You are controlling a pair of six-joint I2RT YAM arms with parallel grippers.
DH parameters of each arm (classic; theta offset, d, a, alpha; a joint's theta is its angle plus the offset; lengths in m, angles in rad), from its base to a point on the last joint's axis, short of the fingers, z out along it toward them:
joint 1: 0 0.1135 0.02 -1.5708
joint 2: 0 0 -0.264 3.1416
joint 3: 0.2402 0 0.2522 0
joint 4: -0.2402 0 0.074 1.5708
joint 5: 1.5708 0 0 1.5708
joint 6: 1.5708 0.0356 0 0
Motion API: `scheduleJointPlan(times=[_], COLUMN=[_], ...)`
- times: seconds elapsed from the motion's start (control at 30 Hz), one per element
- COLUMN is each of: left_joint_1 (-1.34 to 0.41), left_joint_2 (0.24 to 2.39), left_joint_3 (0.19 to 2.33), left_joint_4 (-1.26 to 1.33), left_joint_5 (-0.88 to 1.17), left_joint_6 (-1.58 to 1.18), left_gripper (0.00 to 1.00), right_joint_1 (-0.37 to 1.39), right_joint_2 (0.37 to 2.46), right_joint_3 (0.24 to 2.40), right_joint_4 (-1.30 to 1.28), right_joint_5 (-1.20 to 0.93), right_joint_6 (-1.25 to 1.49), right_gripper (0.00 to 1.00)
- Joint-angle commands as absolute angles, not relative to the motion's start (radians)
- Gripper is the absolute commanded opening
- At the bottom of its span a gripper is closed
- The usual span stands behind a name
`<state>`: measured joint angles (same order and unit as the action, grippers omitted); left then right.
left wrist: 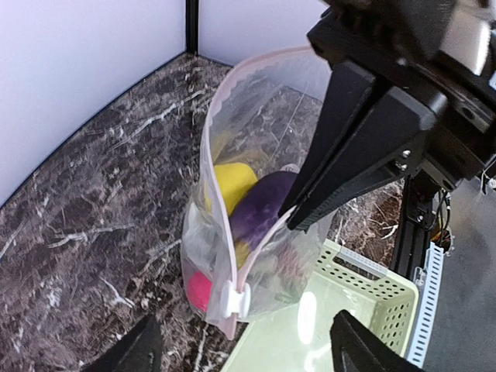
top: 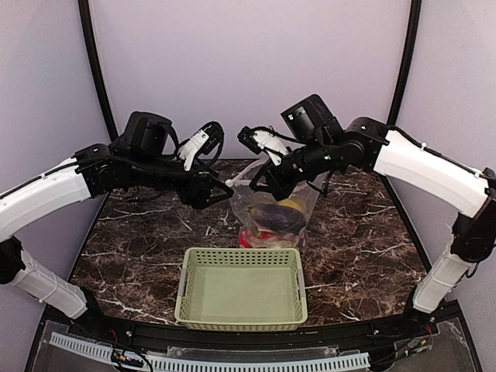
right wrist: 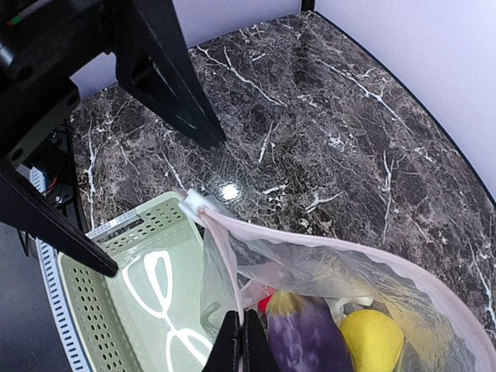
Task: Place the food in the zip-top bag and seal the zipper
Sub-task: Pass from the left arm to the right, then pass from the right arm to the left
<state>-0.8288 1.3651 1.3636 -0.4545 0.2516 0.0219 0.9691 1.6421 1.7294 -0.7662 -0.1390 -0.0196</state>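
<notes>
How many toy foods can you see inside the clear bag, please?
3: a yellow pepper at the far side, a purple eggplant beside it, a red piece at the near end by the basket. The crinkled bag may hide more.

The left arm (top: 46, 194) and right arm (top: 434, 170) have white shells, black joints and looping black cables (top: 219, 136); silver screws (left wrist: 401, 160) dot the black right end effector (left wrist: 293, 218).

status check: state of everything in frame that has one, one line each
zip-top bag: held upright, mouth open
zipper: unsealed, slider at one end of the strip
eggplant, yellow pepper, red piece: inside the bag
basket: empty, on the table
left tool: open, facing the slider
right tool: shut on the bag's mouth edge
</notes>
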Motion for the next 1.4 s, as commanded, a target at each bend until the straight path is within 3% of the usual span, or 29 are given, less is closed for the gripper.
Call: scheduleJointPlan(times=[0.0,0.1,0.27,0.4,0.9,1.37], left_joint_1=[-0.825,-0.812,-0.790,-0.788,-0.781,-0.779], left_joint_2=[1.272,1.250,1.264,1.292,1.372,1.390], left_joint_3=[1.235,1.168,1.111,1.112,1.120,1.119], left_joint_4=[-0.301,-0.231,-0.125,-0.085,-0.013,0.046], left_joint_5=[0.244,0.278,0.368,0.403,0.413,0.404], left_joint_6=[-0.056,-0.090,-0.149,-0.162,-0.164,-0.168], left_gripper=[0.78,0.74,0.55,0.46,0.33,0.28], right_joint_1=[0.977,0.977,0.973,0.972,0.971,0.966], right_joint_2=[1.580,1.557,1.540,1.535,1.514,1.504], right_joint_3=[1.667,1.642,1.619,1.616,1.605,1.588], right_joint_4=[-0.674,-0.646,-0.629,-0.627,-0.610,-0.609], right_joint_5=[-0.163,-0.177,-0.167,-0.158,-0.166,-0.174], right_joint_6=[0.000,0.025,0.045,0.061,0.081,0.091], right_gripper=[0.00,0.00,0.00,0.00,0.00,0.00])
